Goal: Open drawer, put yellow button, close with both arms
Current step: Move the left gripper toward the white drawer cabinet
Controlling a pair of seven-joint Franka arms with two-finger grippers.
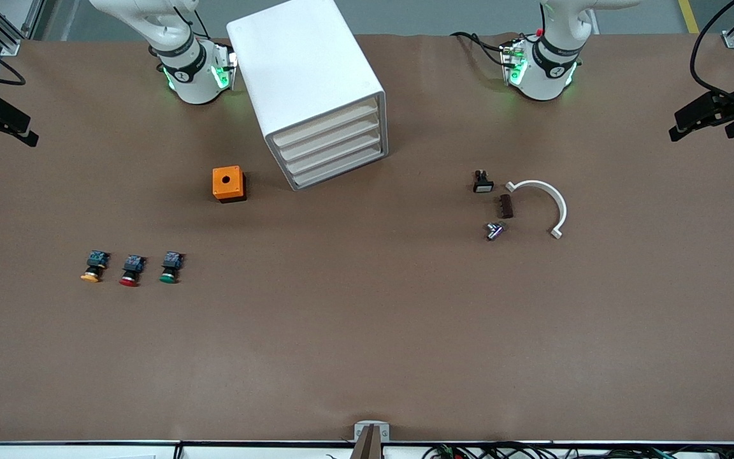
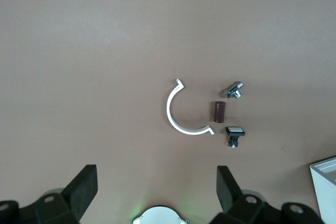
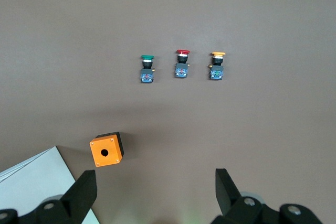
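Note:
The white cabinet (image 1: 306, 70) stands between the two arm bases. Its uppermost drawer (image 1: 325, 124) is shut, like the three below it. The yellow button (image 1: 92, 268) lies on the table toward the right arm's end, in a row with a red-capped button (image 1: 130, 271) and a green-capped one (image 1: 170, 268). The yellow button also shows in the right wrist view (image 3: 217, 66). My right gripper (image 3: 156, 192) is open and empty, high over the table near the orange box. My left gripper (image 2: 156, 187) is open and empty, high over the table near the left arm's base (image 2: 160, 216).
An orange box (image 1: 229, 183) with a round hole stands beside the cabinet. Toward the left arm's end lie a white curved clip (image 1: 545, 197), a small black switch (image 1: 483, 183), a brown block (image 1: 505, 206) and a metal part (image 1: 494, 231).

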